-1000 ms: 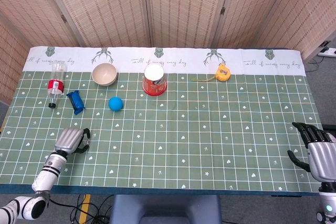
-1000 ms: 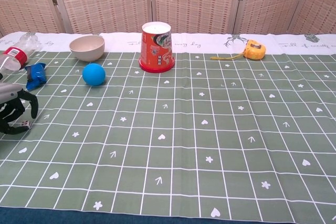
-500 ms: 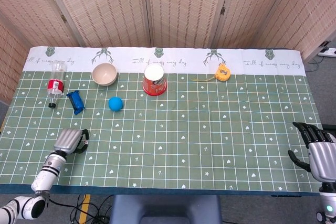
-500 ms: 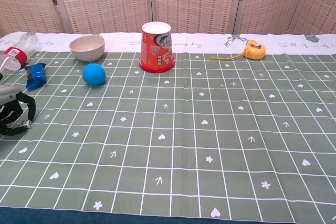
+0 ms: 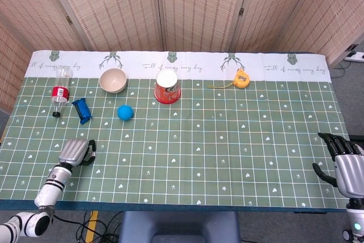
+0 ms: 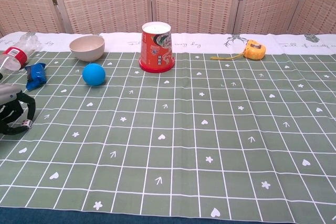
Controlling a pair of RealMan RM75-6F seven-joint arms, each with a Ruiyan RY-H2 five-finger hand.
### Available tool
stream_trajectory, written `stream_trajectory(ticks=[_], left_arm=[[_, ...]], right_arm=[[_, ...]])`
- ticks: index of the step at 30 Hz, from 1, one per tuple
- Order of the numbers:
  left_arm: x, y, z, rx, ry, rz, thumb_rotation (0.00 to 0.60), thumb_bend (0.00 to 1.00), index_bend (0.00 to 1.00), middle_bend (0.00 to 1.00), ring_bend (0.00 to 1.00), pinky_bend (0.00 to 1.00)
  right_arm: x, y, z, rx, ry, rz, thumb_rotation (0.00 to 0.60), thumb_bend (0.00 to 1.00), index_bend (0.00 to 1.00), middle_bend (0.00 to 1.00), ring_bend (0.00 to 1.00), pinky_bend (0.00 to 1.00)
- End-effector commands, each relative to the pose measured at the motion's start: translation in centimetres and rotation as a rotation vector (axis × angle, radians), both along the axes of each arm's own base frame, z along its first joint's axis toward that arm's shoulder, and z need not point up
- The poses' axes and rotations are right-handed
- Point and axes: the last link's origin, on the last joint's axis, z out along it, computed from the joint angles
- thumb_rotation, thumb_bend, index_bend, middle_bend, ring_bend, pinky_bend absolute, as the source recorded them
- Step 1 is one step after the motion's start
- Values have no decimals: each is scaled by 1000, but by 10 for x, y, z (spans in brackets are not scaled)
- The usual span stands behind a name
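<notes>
The blue packet (image 5: 82, 110) is lying beyond the left hand's fingertips, further from the robot and well apart from them, with the blue ball (image 5: 125, 112) sitting off to the inner side of that hand, also well apart from it. The left hand (image 5: 74, 152) is resting low over the green checked cloth (image 5: 216, 146) near the robot's edge of the table, its back turned up in the head view. In the chest view the same hand (image 6: 11, 111) is showing at the left border, its dark fingers (image 6: 30, 106) curling downward toward the cloth and closing around a small white die; they are standing narrowly apart with the die between them.

Past the packet, still further from those fingers, a clear bottle with a red label (image 5: 60, 91) is lying on its side. The beige bowl (image 5: 112, 80) is standing beyond the ball, and the upturned red cup (image 5: 168, 86) is standing beside the bowl toward the table's middle. The yellow tape measure (image 5: 242, 78) is lying far across the cloth with a short length of tape drawn out.

The right hand (image 5: 347, 166) is hovering off the table's right corner, its fingers spreading apart and pointing away from the robot, gripping nothing.
</notes>
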Motion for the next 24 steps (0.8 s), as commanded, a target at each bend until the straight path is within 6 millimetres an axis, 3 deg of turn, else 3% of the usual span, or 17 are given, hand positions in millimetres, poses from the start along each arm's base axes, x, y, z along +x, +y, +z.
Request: stream_trajectory(ticks=[1,12,16,19,22,24], left_arm=[[5,1,2,14,-40,-7,600,422,576,849,790,949],[37,-1,5,21,-179,-126,600,422,579,850,791,950],[62,5,17,65,-287,-178,600,422,576,850,791,951],[83,10,31,141,-469,-190,600,400,485,850,791,951],[94,15,42,164,-552,-193,593,290,310,836,776,951],[100,17,49,189,-579,-205,511,238,194,806,752,952]], right_arm=[[0,0,0,1,-1,-1,600,185,175,222,191,274],[-4,2,0,1,-2,-10,600,185,174,222,191,274],[-5,2,1,-3,-4,-12,600,185,174,223,191,274],[-6,3,1,-4,-6,-18,600,185,175,223,191,274],[-7,3,1,-4,-7,-21,600,186,174,223,191,274],[-8,4,2,-5,-7,-26,600,185,175,223,191,274]])
